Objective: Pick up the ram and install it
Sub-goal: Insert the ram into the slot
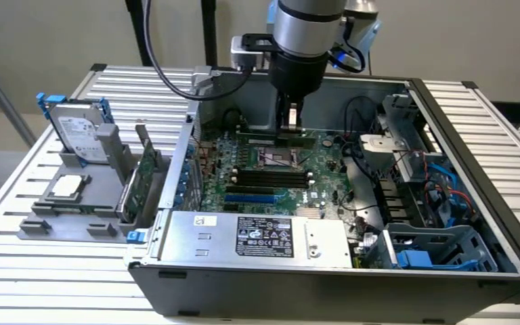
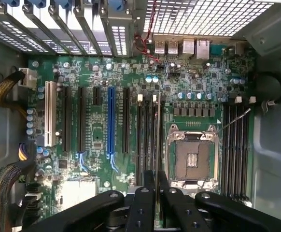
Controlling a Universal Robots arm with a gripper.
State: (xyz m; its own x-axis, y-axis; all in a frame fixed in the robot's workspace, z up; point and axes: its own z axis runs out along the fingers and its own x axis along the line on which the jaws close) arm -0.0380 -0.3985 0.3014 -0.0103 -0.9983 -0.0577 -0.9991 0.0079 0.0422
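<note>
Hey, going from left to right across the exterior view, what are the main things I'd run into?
Hard drive standing in the grey holder → green expansion card upright in the same holder → motherboard, with the gripper holding the ram above it → blue drive cage at the case's right end.

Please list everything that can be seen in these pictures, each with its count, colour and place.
case: one, dark grey, open, on the slatted table
motherboard: one, green, in the case
CPU socket: one, silver, empty, on the motherboard
ram: one, green, held edge-down over the motherboard
power supply: one, silver, front of the case
hard drive: one, silver, upright in a stand, exterior view's left
expansion card: one, green, upright beside the case
gripper: one, black, shut on the ram
</note>
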